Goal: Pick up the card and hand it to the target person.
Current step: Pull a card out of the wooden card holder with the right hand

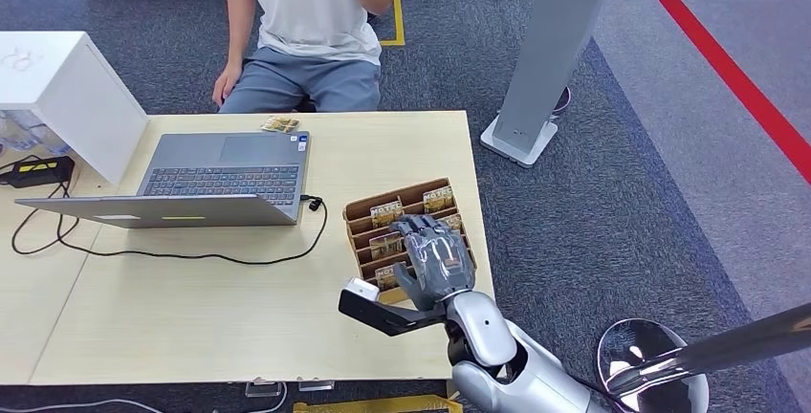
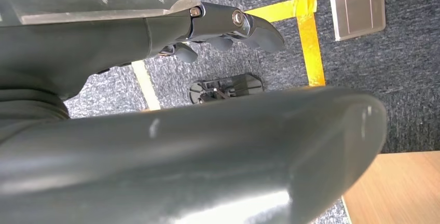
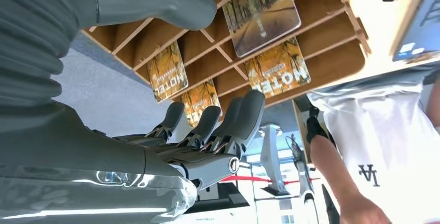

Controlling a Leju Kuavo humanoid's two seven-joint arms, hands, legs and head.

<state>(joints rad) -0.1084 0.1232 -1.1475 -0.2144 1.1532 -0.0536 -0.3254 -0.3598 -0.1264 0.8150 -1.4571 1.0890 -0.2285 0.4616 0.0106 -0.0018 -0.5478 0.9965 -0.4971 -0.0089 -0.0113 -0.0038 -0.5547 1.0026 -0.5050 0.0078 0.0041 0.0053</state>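
A brown wooden card rack [image 1: 423, 190] stands at the table's right edge, with several yellow hotel cards [image 1: 387, 212] in its slots. My right hand [image 1: 435, 255] hovers over the rack's near rows, palm down, with its fingers apart. In the right wrist view the fingertips [image 3: 244, 115] reach toward the cards [image 3: 280, 68] and the thumb [image 3: 155, 1] sits on the other side; no card is gripped. The person [image 1: 316, 11] in a white shirt sits across the table, one hand raised. My left hand [image 2: 129, 37] hangs over the carpet and holds nothing.
An open grey laptop [image 1: 225, 179] sits mid-table with a black cable [image 1: 191, 255] looping in front of it. More cards [image 1: 280, 124] lie by the far edge. A white box [image 1: 57, 88] stands at the left. A grey pillar stand [image 1: 550, 50] rises beyond the table's right corner.
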